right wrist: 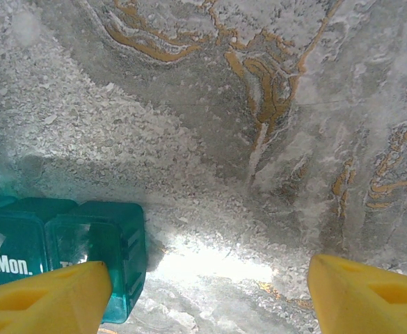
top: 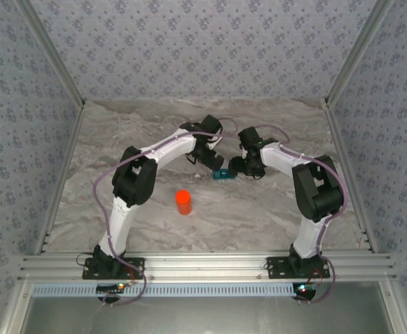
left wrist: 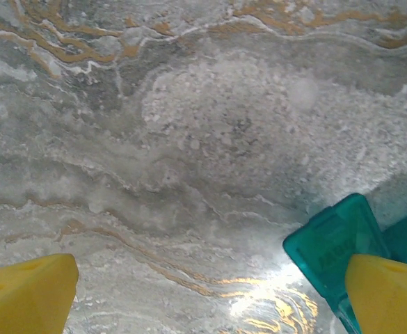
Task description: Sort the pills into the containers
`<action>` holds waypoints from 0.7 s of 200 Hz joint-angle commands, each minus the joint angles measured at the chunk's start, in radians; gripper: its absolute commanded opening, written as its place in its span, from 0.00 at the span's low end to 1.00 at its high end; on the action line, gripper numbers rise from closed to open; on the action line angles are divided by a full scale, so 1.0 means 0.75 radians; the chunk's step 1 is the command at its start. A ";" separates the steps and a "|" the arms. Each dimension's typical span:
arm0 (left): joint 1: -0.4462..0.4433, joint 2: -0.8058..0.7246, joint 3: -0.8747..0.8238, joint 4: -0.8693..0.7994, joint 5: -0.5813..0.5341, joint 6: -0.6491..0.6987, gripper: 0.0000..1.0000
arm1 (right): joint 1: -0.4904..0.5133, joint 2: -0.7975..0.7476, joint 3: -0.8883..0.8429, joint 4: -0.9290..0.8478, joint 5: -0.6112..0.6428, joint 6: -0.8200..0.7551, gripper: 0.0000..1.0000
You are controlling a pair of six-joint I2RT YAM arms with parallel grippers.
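The containers are one small teal box [top: 222, 174] with day-labelled compartments, lying mid-table between both arms. My left gripper [top: 210, 162] hovers just left of it, open. In the left wrist view the left gripper [left wrist: 206, 299] spans bare marble, and the box [left wrist: 332, 240] pokes out beside its right yellow finger [left wrist: 387, 296]. My right gripper [top: 238, 167] sits just right of the box, open. In the right wrist view the right gripper [right wrist: 203, 296] holds nothing, and the box end [right wrist: 85, 240] next to "Mon." lies by its left finger [right wrist: 43, 299]. The pills are out of view.
An orange cylindrical bottle [top: 183, 202] stands upright nearer the arm bases, left of centre. The marble tabletop [top: 259, 209] is walled by patterned panels on three sides. A metal rail [top: 203, 264] runs along the near edge.
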 commanded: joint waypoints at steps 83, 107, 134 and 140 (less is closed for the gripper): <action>0.010 -0.075 0.097 -0.008 0.067 -0.062 0.98 | 0.018 0.072 0.010 -0.081 0.034 -0.037 0.78; 0.005 -0.121 0.160 -0.015 0.084 -0.080 0.98 | 0.018 0.075 0.102 -0.129 0.026 -0.041 0.78; 0.001 -0.185 0.169 -0.022 0.077 -0.081 0.98 | 0.018 0.061 0.173 -0.183 0.023 -0.042 0.78; 0.001 -0.201 0.161 -0.022 0.070 -0.081 0.98 | 0.017 0.055 0.186 -0.194 0.023 -0.044 0.78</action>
